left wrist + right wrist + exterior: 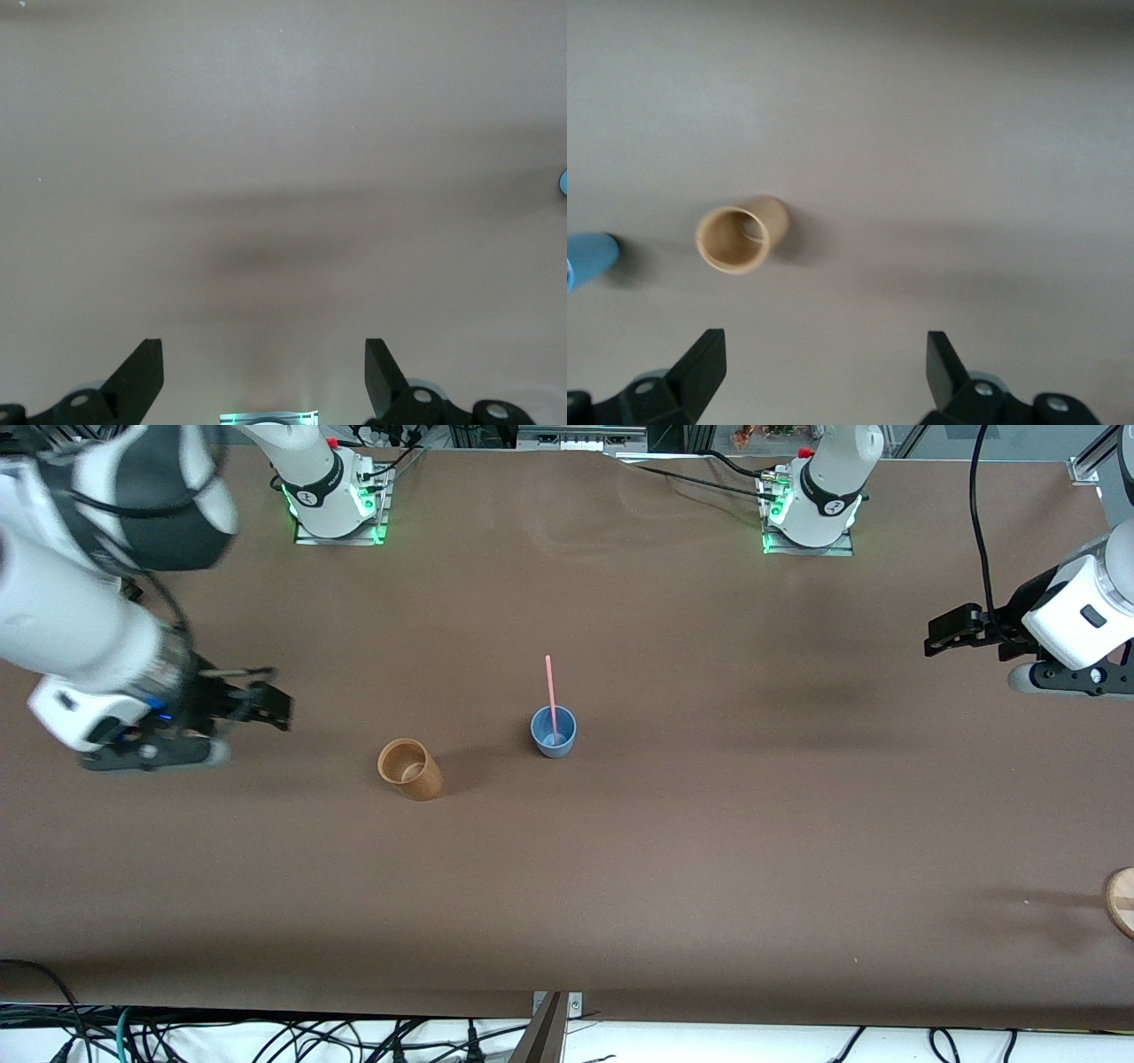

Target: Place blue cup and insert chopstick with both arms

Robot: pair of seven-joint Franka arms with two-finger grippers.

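**Chopstick stands in the blue cup, both arms drawn back**

Nearest the front camera you have a round tan wooden disc [1122, 902], cut off at the edge of the brown desk [709, 886] at the left arm's end. Mid-desk stands the small matte blue-grey cup [554, 732], upright, with the thin pink chopstick [550, 691] inside it, leaning against the rim. Beside the cup, toward the right arm's end and slightly nearer the camera, you see a tan wooden-looking cup [411, 769], also upright and apart from the blue one.

Your left end effector [941, 635] hangs over bare desk at the left arm's end, its black fingers [142, 376] spread wide with nothing between them. Your right end effector [270, 707] is over the desk at the right arm's end, near the tan cup, likewise spread wide and holding nothing.
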